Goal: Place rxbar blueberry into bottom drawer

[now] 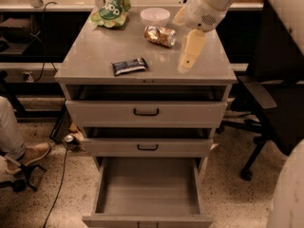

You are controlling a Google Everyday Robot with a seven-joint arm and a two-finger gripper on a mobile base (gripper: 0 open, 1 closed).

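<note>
The rxbar blueberry (129,66), a flat dark navy bar with a pale patch, lies on the grey cabinet top (95,56) near its front edge, left of centre. The bottom drawer (148,188) is pulled fully out and its grey tray is empty. My gripper (189,55) hangs from the white arm over the right part of the cabinet top, its pale fingers pointing down, about a hand-length right of the bar and apart from it. It holds nothing.
A green chip bag (111,9), a white bowl (155,16) and a crumpled gold foil packet (160,35) sit at the back of the cabinet top. Two upper drawers (146,112) are slightly open. A black office chair (275,108) stands right; a person's foot (29,155) is left.
</note>
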